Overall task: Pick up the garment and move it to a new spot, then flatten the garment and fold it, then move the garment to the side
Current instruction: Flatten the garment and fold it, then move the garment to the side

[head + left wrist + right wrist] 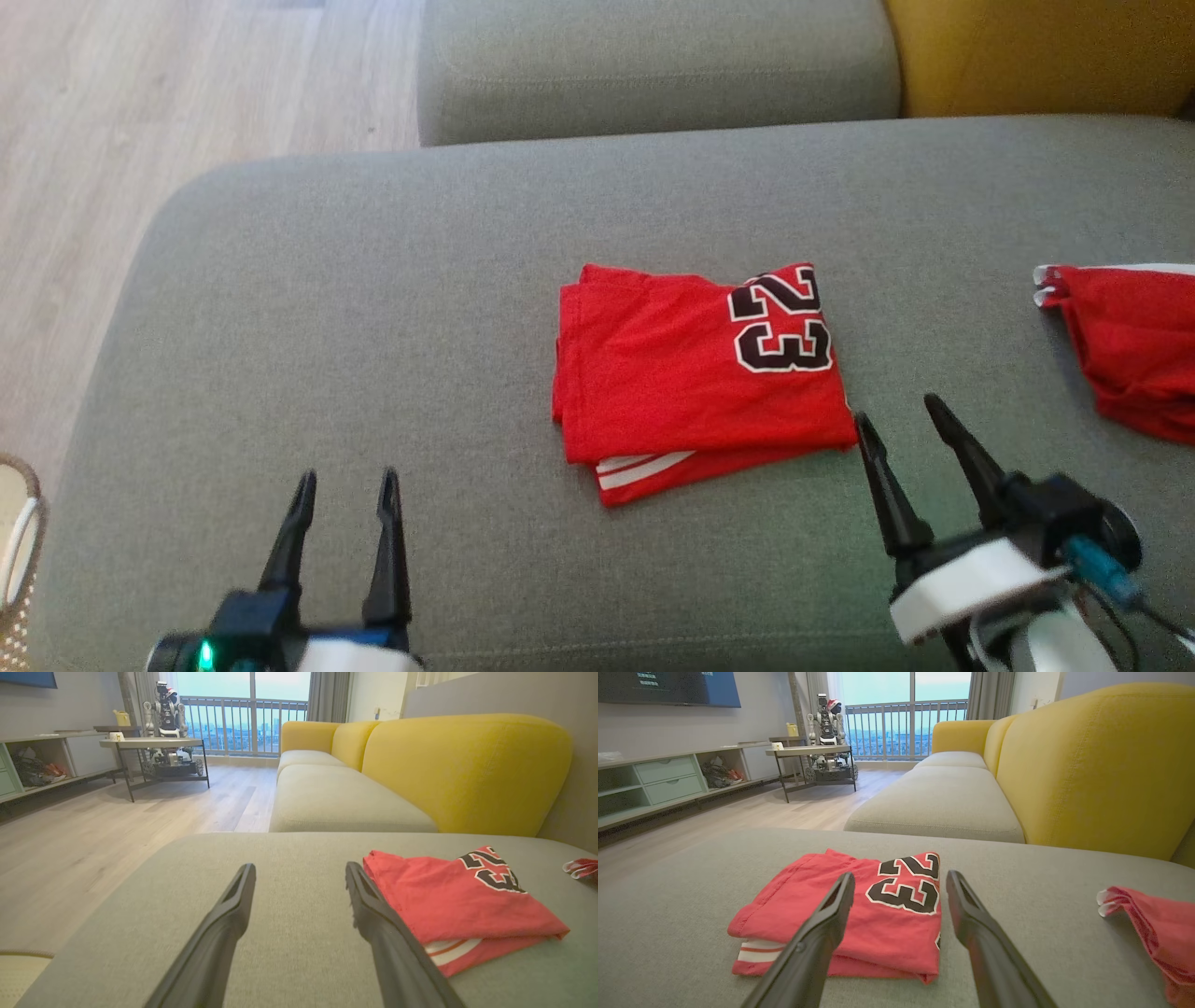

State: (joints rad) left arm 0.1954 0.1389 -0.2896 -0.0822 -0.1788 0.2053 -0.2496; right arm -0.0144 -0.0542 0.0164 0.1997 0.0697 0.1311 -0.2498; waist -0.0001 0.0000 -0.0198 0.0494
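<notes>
In the head view the red garment (695, 373), printed "23", lies folded mid-frame on the grey cushion (373, 327); left gripper (345, 481) and right gripper (898, 411), below, both gape empty. The left wrist view shows the garment (448, 900) centre-right, the right wrist view centre.

red on grey, yellow behind

the folded garment (672, 383) is bright red, with a black 23 outlined in white and white stripes along the edge of a lower layer. the seat cushion (373, 327) is plain grey, the backrest (1027, 56) mustard yellow, the floor (140, 140) pale wood grain. a second cloth (1134, 355) is red with white trim. the left gripper (347, 476) and right gripper (894, 408) have black fingers; a green light (204, 656) glows on the left one.
</notes>
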